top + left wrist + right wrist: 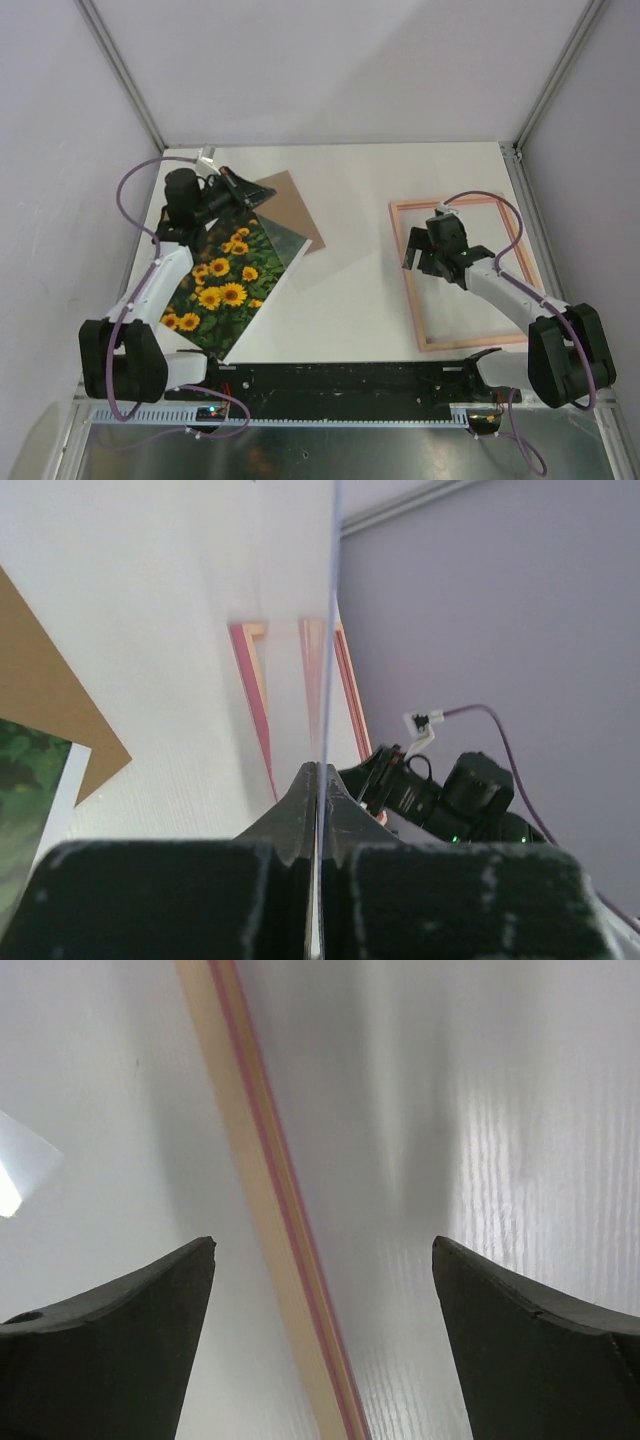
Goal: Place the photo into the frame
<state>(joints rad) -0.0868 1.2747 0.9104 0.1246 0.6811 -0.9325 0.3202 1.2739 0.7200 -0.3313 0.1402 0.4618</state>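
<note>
Photo (215,290) of sunflowers lies flat on the left part of the white table (350,290), well apart from the frame (412,300), which lies flat on the right part; a brown backing board (298,212) lies just behind the photo. Left gripper (318,780) is at the far corner of the photo with its fingers pressed together on the edge of a clear sheet (326,670), which the left wrist view shows edge-on. Right gripper (325,1260) stands wide apart over the left rail of the frame and has nothing between its fingers.
</note>
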